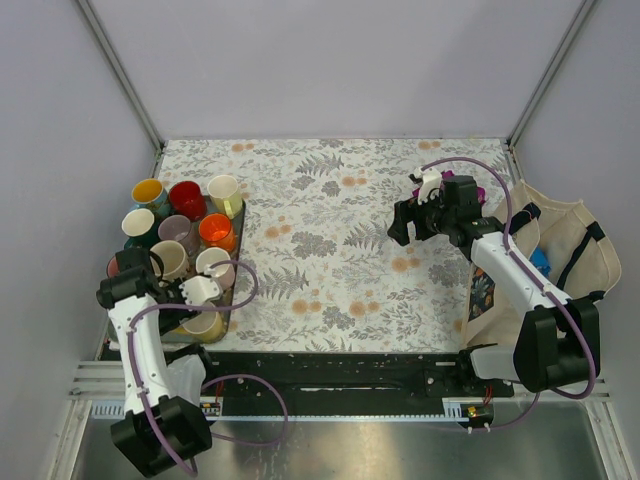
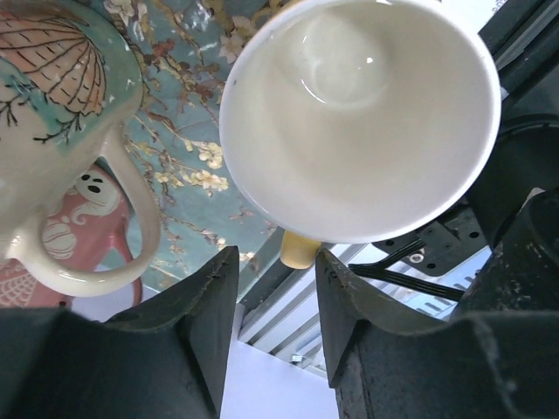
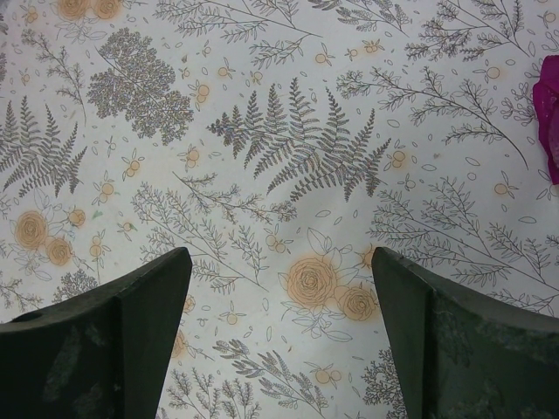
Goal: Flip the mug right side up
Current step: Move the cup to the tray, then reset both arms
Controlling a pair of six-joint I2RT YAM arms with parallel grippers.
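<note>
A cream mug (image 2: 358,113) with a yellow handle (image 2: 300,249) stands mouth up at the front of the mug tray (image 1: 241,240); it also shows in the top view (image 1: 205,326). My left gripper (image 2: 275,262) is open just above it. Its fingertips sit either side of the handle's end without closing on it. In the top view the left gripper (image 1: 198,290) hovers over the middle of the tray's front part. My right gripper (image 3: 279,262) is open and empty above the bare floral cloth. In the top view the right gripper (image 1: 405,225) is at the right middle of the table.
Several more mugs stand upright on the tray, among them a shell-patterned one (image 2: 52,87) and a pink ghost one (image 2: 87,209) close to my left fingers. A magenta thing (image 1: 468,188) and a cloth bag (image 1: 560,240) lie at the table's right edge.
</note>
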